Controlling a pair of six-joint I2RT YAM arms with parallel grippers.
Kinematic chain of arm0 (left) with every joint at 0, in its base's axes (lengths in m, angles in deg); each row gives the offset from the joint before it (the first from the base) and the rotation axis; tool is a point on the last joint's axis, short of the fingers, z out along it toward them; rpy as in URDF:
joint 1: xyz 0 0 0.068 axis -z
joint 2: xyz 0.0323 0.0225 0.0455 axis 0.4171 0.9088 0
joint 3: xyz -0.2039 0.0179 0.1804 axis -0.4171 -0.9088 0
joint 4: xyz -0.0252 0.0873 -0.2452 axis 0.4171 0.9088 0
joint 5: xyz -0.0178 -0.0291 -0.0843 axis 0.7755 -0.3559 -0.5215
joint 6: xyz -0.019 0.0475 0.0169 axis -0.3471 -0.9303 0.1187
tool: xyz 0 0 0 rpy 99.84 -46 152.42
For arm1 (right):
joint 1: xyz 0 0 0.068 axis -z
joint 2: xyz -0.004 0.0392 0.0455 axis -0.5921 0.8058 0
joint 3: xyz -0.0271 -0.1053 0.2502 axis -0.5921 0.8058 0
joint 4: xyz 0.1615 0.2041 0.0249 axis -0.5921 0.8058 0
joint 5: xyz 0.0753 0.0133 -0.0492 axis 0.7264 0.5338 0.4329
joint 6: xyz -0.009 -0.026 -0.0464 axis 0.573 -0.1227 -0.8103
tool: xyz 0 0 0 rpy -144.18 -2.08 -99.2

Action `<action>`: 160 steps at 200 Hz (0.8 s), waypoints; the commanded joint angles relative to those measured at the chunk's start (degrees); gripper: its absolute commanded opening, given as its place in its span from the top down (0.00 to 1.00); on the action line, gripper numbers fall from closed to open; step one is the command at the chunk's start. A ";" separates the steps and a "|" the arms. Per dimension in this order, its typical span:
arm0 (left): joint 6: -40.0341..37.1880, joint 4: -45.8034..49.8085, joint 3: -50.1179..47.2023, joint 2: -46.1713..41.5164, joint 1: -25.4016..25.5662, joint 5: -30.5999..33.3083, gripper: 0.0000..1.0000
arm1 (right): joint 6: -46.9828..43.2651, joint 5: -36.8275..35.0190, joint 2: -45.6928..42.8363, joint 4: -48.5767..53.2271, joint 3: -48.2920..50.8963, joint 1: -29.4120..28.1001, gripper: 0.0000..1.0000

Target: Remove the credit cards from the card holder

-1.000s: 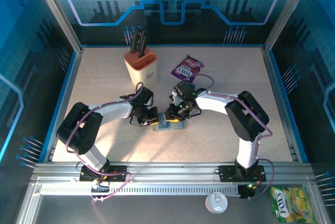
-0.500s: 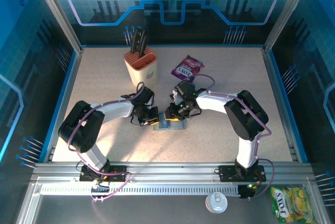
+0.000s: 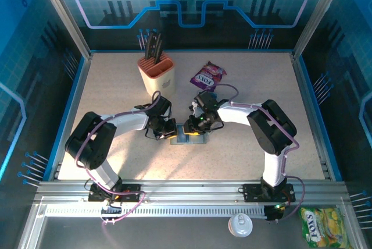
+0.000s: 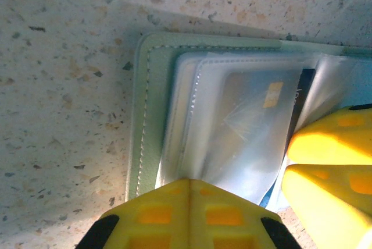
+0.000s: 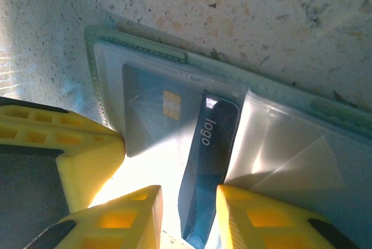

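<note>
Card holder (image 3: 183, 139) mid-table, card (image 5: 204, 159) edge not yet gripped

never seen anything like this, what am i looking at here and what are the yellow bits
These are two robot arms bolted to a table. The wide picture looks down from above; the two close-ups come from a camera on each wrist, and the yellow bits are the fingers. On the table lie a knife block, a purple snack packet and an open card holder. The left hand is pinched shut on the holder's clear sleeve. The right hand has a dark blue card, sticking partly out, between its fingers; it doesn't grip it yet.
</note>
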 commanded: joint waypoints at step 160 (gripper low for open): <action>-0.48 2.04 -0.69 0.56 0.23 2.15 1.00 | 3.99 3.88 -2.07 -4.84 4.15 0.59 0.72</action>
